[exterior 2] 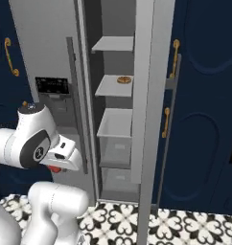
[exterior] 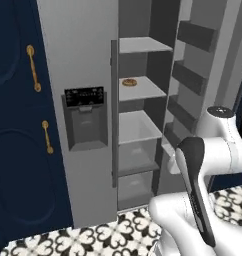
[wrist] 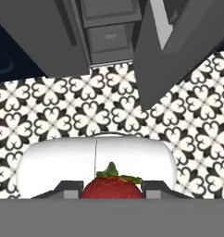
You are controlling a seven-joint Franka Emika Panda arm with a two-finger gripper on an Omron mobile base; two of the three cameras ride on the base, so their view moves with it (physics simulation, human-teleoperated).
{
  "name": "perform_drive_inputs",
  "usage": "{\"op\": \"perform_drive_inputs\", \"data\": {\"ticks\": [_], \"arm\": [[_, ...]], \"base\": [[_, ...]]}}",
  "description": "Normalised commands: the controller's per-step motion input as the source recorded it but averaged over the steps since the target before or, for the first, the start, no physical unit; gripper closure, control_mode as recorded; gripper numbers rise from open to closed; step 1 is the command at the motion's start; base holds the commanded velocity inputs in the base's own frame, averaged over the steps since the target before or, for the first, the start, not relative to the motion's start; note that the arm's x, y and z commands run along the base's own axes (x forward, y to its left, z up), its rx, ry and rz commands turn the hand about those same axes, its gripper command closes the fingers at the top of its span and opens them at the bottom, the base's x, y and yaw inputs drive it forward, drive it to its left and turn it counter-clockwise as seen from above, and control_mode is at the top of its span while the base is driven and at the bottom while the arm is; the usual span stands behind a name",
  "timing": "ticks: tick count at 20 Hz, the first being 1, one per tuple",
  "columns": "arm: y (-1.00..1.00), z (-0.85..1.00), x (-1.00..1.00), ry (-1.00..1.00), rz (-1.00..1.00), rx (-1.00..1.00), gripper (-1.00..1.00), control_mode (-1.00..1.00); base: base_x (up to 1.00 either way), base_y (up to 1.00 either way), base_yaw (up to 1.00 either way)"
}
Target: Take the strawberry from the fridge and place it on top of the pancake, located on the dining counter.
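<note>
- strawberry (wrist: 112,187) is sitting right between the two dark finger tips in the hand view, green cap pointing up, red body bulging in the gap.
- gripper (wrist: 112,190) is looking clamped on the berry, a finger tip pressing on each flank; the jaws are standing narrow with the fruit filling the space.
- in the right base view a small red spot (exterior 2: 54,168) is peeking out under the white hand, low in front of the fridge (exterior: 88,50), so the berry is riding outside the appliance now.
- fridge door is hanging open, pale shelves showing, and a flat orange-brown round piece (exterior: 129,82) is lying on a middle shelf, well apart from the hand.
- patterned floor tiles (wrist: 49,106) are spreading below the hand, which is pointing downward.
- handling call: this thing is tiny, light and soft, likely to bruise or squirt out if squeezed hard; the skin may be a bit slick.
- best hold, i reckon, is across the widest part of the body, under the leafy cap, just as it seems to be sitting now.
- pancake and dining counter are yet to come, so the carrying stage is looking next.
</note>
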Motion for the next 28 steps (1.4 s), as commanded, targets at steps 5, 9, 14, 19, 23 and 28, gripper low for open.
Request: {"op": "perform_drive_inputs", "data": {"ticks": [5,9,14,19,23,28], "arm": [[0.0,0.0,0.0,0.0,0.0,0.0,1.0,1.0],[0.0,0.0,0.0,0.0,0.0,0.0,1.0,1.0],[0.0,0.0,0.0,0.0,0.0,0.0,1.0,1.0],[0.0,0.0,0.0,0.0,0.0,0.0,1.0,1.0],[0.0,0.0,0.0,0.0,0.0,0.0,1.0,1.0],[0.0,0.0,0.0,0.0,0.0,0.0,1.0,1.0]], "base": [[-1.0,0.05,0.62],[-1.0,0.03,0.43],[-1.0,0.01,0.13],[-0.93,-0.02,-0.41],[-0.28,-0.14,-0.83],[0.0,-0.31,-0.9]]}}
